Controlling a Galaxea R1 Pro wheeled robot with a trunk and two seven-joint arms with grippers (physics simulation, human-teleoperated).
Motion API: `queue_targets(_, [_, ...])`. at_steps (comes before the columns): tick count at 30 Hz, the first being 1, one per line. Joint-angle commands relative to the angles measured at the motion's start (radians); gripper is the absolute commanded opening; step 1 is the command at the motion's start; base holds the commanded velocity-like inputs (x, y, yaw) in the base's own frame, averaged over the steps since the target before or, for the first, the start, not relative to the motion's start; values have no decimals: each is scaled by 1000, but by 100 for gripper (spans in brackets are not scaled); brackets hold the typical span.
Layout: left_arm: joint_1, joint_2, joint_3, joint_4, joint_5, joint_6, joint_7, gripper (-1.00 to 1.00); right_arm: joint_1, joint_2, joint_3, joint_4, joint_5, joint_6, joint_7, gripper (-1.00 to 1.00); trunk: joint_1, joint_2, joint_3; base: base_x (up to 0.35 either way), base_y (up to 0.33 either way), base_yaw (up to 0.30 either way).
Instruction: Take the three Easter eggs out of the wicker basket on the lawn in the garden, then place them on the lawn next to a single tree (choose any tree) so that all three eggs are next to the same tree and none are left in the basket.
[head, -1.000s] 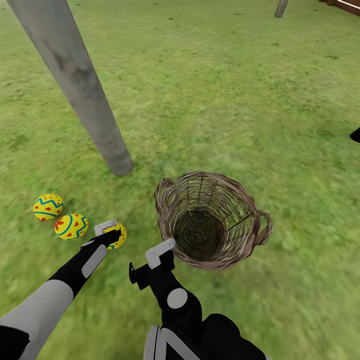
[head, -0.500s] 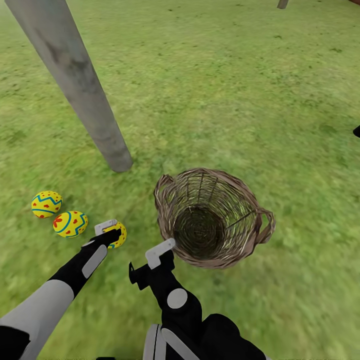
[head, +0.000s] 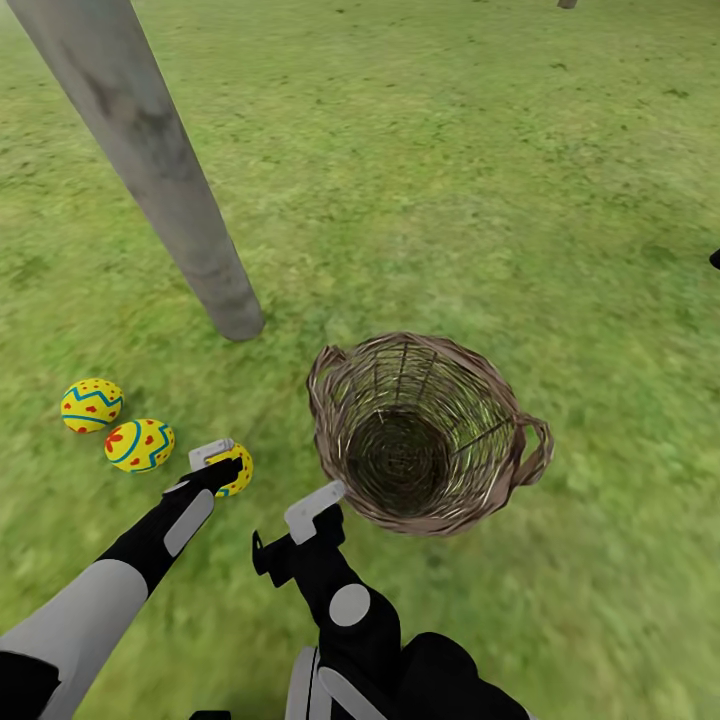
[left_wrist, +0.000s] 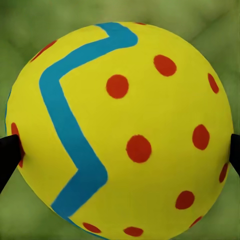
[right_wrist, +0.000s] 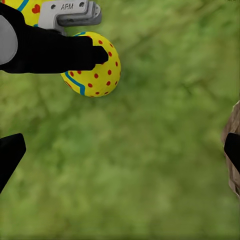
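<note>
Easter eggs, 3 in number, all out of the basket, in a row on the lawn (head: 450, 150) near the foot of the tree (head: 150, 160).

1. Third egg (head: 236, 468): nearest item, held between the fingers of the left gripper (head: 222, 468), low over or on the grass; contact with the ground cannot be told. In the left wrist view this egg (left_wrist: 120, 130) sits between both fingertips (left_wrist: 9, 155), which touch its sides.
   Handling note, as judgement: lower until the egg bears on the grass, then part the fingers slowly and lift straight away, so it neither rolls nor nudges its neighbour.
2. Right gripper (head: 312, 512): fingers apart, holding nothing, beside the basket's near rim.
3. Wicker basket (head: 335, 375): upright, interior bare to its woven floor, 0 eggs inside.
4. Second egg (head: 139, 445): just beside item 1.
5. First egg (head: 91, 405): next along, furthest of the row.
</note>
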Motion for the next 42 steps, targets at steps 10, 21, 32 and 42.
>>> queue_targets(10, [-1,2,-7,-2,8,2,9,100,-1,0,2,-1,-9,2,-10,100,0,0,-1,0,0,0])
queue_targets(21, [0,-2,-6,-1,8,5,9,100,-1,0,2,-1,-9,2,-10,100,-2,0,11,0,0,0])
queue_targets(32, [1,3,-6,-5,8,4,7,100,-1,0,2,-1,-10,2,-10,100,-4,2,34,0,0,0])
queue_targets(42, [1,3,-7,-7,8,4,7,100,-1,1,3,-1,-10,2,-10,100,-9,4,73,0,0,0])
